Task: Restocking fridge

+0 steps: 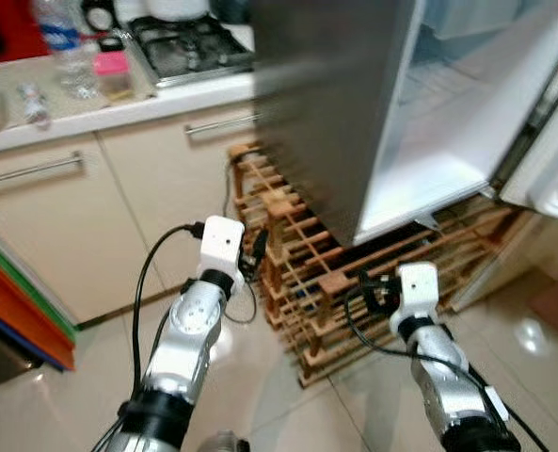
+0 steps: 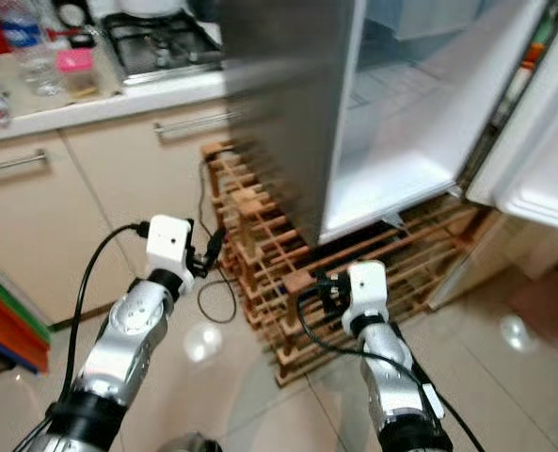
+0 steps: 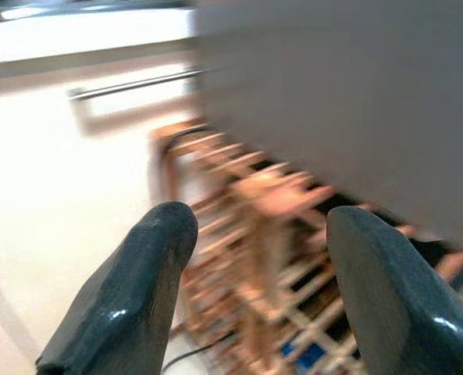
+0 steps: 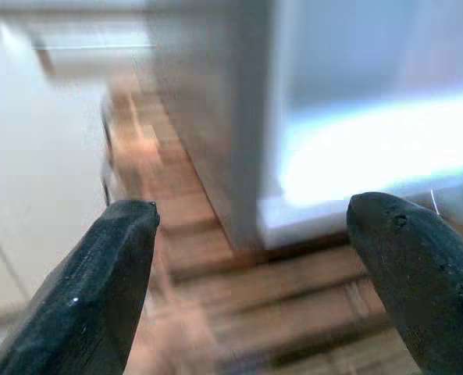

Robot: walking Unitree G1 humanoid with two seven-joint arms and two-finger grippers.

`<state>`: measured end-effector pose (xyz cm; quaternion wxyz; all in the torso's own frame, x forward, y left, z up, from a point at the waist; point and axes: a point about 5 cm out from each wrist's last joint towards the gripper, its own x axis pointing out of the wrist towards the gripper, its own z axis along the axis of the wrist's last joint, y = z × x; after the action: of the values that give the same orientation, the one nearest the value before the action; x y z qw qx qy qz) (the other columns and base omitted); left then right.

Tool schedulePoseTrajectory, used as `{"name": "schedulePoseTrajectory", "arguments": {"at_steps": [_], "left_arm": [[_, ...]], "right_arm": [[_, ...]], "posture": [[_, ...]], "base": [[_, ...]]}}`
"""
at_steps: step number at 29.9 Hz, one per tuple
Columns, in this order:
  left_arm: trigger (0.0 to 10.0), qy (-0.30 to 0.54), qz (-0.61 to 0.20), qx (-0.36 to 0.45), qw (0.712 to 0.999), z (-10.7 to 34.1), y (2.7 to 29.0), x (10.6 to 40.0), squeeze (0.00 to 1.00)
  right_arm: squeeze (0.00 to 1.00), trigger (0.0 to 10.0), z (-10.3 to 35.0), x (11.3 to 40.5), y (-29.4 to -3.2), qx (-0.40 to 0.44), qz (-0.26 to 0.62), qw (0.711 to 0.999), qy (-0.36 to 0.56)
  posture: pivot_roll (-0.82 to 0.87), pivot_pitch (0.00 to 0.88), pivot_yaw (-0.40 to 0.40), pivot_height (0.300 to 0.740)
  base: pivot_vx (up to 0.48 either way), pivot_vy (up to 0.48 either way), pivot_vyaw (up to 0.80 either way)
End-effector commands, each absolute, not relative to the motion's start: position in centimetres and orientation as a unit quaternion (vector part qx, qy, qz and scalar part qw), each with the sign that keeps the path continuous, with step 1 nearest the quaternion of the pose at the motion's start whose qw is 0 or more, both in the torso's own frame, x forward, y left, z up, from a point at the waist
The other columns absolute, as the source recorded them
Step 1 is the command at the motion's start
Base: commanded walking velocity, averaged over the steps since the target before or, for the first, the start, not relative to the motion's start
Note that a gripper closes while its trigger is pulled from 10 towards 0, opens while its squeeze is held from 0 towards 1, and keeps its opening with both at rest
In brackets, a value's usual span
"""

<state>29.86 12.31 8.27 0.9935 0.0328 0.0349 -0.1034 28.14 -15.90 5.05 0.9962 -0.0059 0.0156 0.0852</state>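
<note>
Steel fridge [image 1: 335, 113] top cut off, blurred, door [image 1: 551, 169] swung right | wooden rack [image 1: 307, 273] beneath | left gripper [image 3: 254, 258], right gripper [image 4: 254, 258] both spread, empty

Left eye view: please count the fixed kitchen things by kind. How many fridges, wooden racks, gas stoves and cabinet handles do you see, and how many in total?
Fridge: 1
Wooden rack: 1
Gas stove: 1
Cabinet handles: 2
Total: 5
</note>
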Motion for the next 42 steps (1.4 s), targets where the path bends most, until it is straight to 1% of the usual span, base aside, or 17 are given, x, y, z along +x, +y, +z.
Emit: {"name": "schedulePoseTrajectory", "arguments": {"at_steps": [1,5,8,12,15,16,18,21,23,29,31,38,39,42], "left_arm": [[10.0,0.041,-0.064,0.034,0.997,7.9,14.1,29.8,0.0],[10.0,0.047,0.0,0.033,0.998,7.9,16.5,29.5,0.0],[10.0,0.056,0.022,0.036,0.998,7.7,17.3,29.3,0.0],[10.0,0.085,0.008,0.06,0.995,6.7,16.4,28.7,0.0],[10.0,0.071,-0.005,0.053,0.996,7.1,15.6,28.7,0.0],[10.0,0.048,-0.029,0.061,0.997,7.8,14.9,28.8,0.0],[10.0,0.028,-0.036,0.068,0.997,8.4,14.7,28.9,0.0],[10.0,0.022,-0.041,0.073,0.996,8.7,14.5,28.9,0.0],[10.0,0.021,-0.037,0.06,0.997,8.9,14.5,29.0,0.0],[10.0,0.013,-0.029,0.04,0.999,9.3,14.7,29.2,0.0],[10.0,0.01,-0.027,0.053,0.998,9.5,14.9,29.5,0.0],[10.0,0.01,-0.025,0.056,0.998,9.7,15.3,30.1,0.0],[10.0,0.013,-0.023,0.07,0.997,9.6,15.5,30.2,0.0],[10.0,0.008,-0.029,0.072,0.997,9.9,15.5,30.3,0.0]], "right_arm": [[0.0,10.0,6.4,28.5,-15.2,0.004,0.097,0.995,-0.008],[0.0,10.0,8.6,28.9,-15.2,0.0,0.098,0.994,-0.045],[0.0,10.0,8.6,28.9,-15.6,-0.003,0.098,0.994,-0.042],[0.0,10.0,7.8,28.6,-16.1,-0.009,0.095,0.995,-0.016],[0.0,10.0,7.4,28.4,-16.0,-0.014,0.098,0.995,-0.003],[0.0,10.0,7.3,28.4,-15.8,-0.017,0.1,0.995,0.001],[0.0,10.0,7.2,28.5,-15.5,-0.021,0.107,0.994,0.004],[0.0,10.0,7.2,28.5,-15.2,-0.03,0.117,0.993,0.006],[0.0,10.0,7.2,28.6,-14.9,-0.034,0.12,0.992,0.008],[0.0,10.0,7.0,28.6,-14.4,-0.024,0.12,0.992,0.01],[0.0,10.0,6.8,28.7,-14.3,-0.021,0.117,0.993,0.015],[0.0,10.0,6.8,28.8,-14.2,-0.025,0.112,0.993,0.014],[0.0,10.0,6.7,28.8,-14.1,-0.027,0.112,0.993,0.013],[0.0,10.0,6.7,28.7,-14.0,-0.028,0.112,0.993,0.012]], "posture": [[-0.02,0.0,0.015,0.74],[-0.02,0.0,0.012,0.74],[-0.02,0.0,0.01,0.74],[0.0,0.0,0.01,0.74],[0.0,0.0,0.007,0.74],[0.0,0.0,0.007,0.74],[0.0,0.0,0.007,0.74],[0.0,0.0,0.006,0.74],[0.0,0.0,0.003,0.74],[0.01,0.0,-0.001,0.74],[0.01,0.0,-0.002,0.74],[0.01,0.0,0.0,0.74],[0.01,0.0,-0.001,0.74],[0.01,0.0,-0.003,0.74]], "base": [[0.0,0.461,0.54],[0.0,0.461,0.53],[0.0,0.454,0.53],[-0.217,0.296,0.53],[-0.095,0.0,0.53],[0.0,0.0,0.53],[0.0,0.0,0.53],[0.0,0.0,0.53],[0.0,0.0,0.52],[0.085,-0.423,0.53],[0.321,-0.354,0.0],[0.345,-0.328,0.0],[0.0,0.0,0.0],[0.0,0.0,0.0]]}}
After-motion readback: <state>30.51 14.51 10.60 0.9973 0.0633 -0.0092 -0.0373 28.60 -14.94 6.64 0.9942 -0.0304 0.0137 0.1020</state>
